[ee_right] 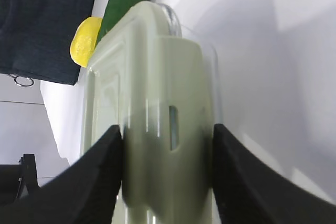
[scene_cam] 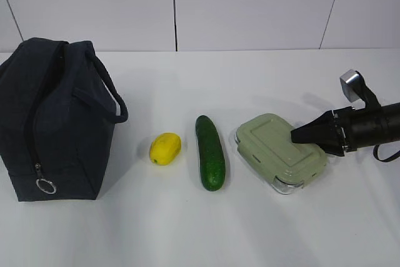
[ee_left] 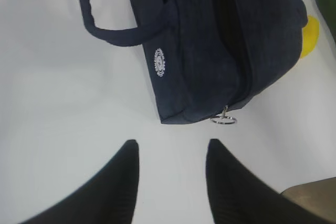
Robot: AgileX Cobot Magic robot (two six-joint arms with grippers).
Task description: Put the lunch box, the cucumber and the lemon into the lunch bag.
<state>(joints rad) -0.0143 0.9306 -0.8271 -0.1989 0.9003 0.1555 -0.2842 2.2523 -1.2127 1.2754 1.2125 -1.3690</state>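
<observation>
lunch bag (scene_cam: 56, 117): dark navy fabric all over, handles the same navy; small round white logo (ee_left: 159, 63) on one side; silver metal ring pull (scene_cam: 46, 186) on the zipper.
lemon (scene_cam: 165, 148): bright yellow.
cucumber (scene_cam: 210, 152): dark green, glossy, with faint lighter speckles.
lunch box (scene_cam: 280, 149): pale green lid over a clear base.
right pincer (scene_cam: 300, 136): black fingers.
left pincer (ee_left: 170, 153): black, finely ribbed fingers.
desk (scene_cam: 262, 229): plain white.
wall (scene_cam: 250, 4): white panels with thin dark seams.
</observation>
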